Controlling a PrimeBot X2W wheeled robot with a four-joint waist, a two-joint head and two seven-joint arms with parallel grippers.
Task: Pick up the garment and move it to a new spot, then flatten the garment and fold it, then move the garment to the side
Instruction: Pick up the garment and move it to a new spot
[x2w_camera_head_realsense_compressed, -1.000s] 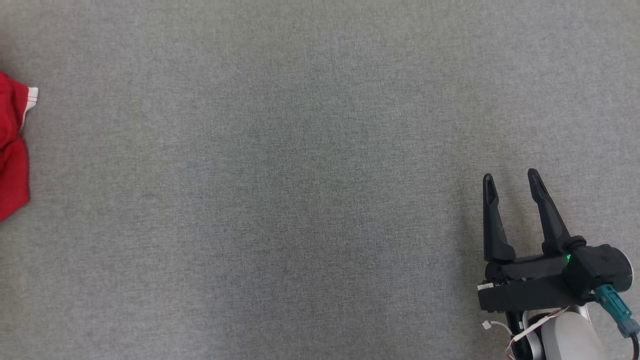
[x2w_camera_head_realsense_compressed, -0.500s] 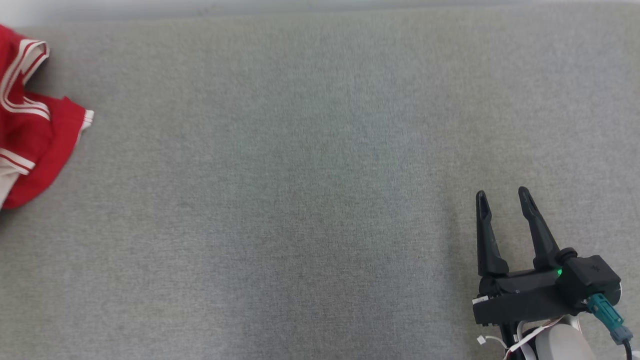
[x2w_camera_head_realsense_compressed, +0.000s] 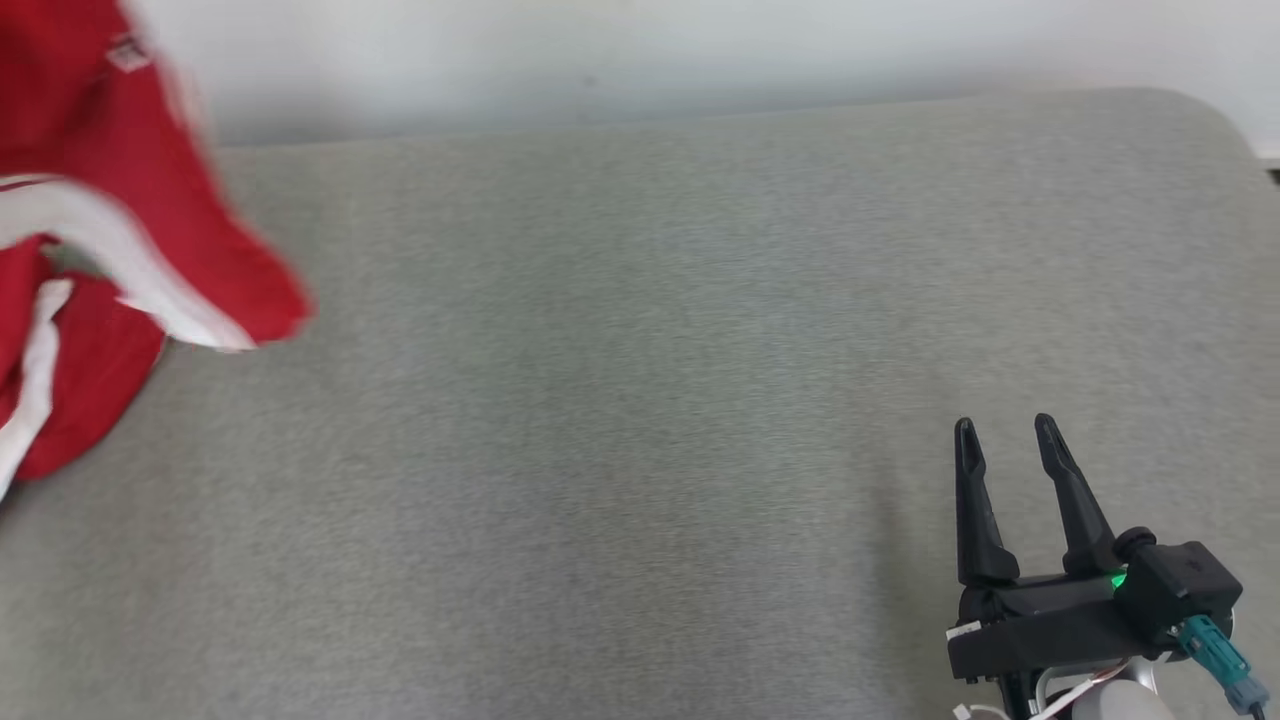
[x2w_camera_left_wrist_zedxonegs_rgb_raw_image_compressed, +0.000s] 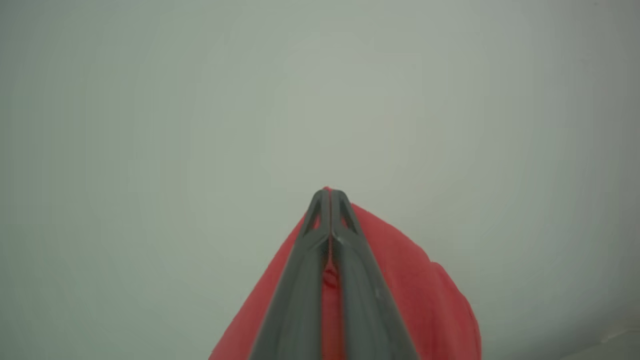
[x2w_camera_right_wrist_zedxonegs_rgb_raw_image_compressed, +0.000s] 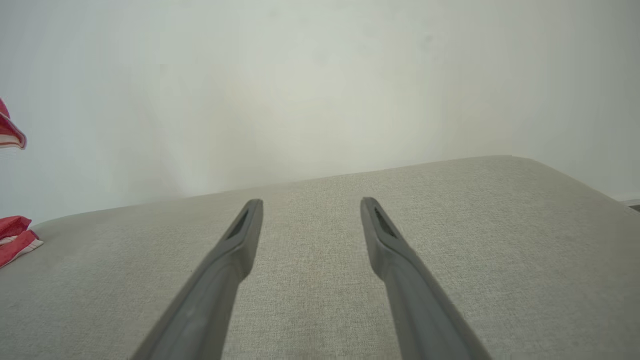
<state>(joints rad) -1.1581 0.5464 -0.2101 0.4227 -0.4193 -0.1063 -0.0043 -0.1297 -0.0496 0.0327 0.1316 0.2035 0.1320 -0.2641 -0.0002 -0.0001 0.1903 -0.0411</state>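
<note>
The garment (x2w_camera_head_realsense_compressed: 90, 240) is red with white stripes and hangs blurred at the left edge of the head view, its lower part resting on the grey surface. In the left wrist view my left gripper (x2w_camera_left_wrist_zedxonegs_rgb_raw_image_compressed: 327, 192) is shut on the garment (x2w_camera_left_wrist_zedxonegs_rgb_raw_image_compressed: 400, 270), red cloth pinched between its fingers and draping below them against a pale wall. My right gripper (x2w_camera_head_realsense_compressed: 1000, 430) stands open at the lower right of the head view, with nothing between its fingers (x2w_camera_right_wrist_zedxonegs_rgb_raw_image_compressed: 245, 225). Bits of the garment (x2w_camera_right_wrist_zedxonegs_rgb_raw_image_compressed: 15, 240) show at the left edge of the right wrist view.
The grey fabric surface (x2w_camera_head_realsense_compressed: 640, 420) spreads across the head view, with its rounded far right corner (x2w_camera_head_realsense_compressed: 1200, 110) against a pale wall (x2w_camera_head_realsense_compressed: 700, 50). The surface (x2w_camera_right_wrist_zedxonegs_rgb_raw_image_compressed: 320, 260) lies under my right gripper.
The head view has tilted up, bringing the wall and the far edge into sight. The garment has risen and come further into view from the left. My left gripper has shut.
</note>
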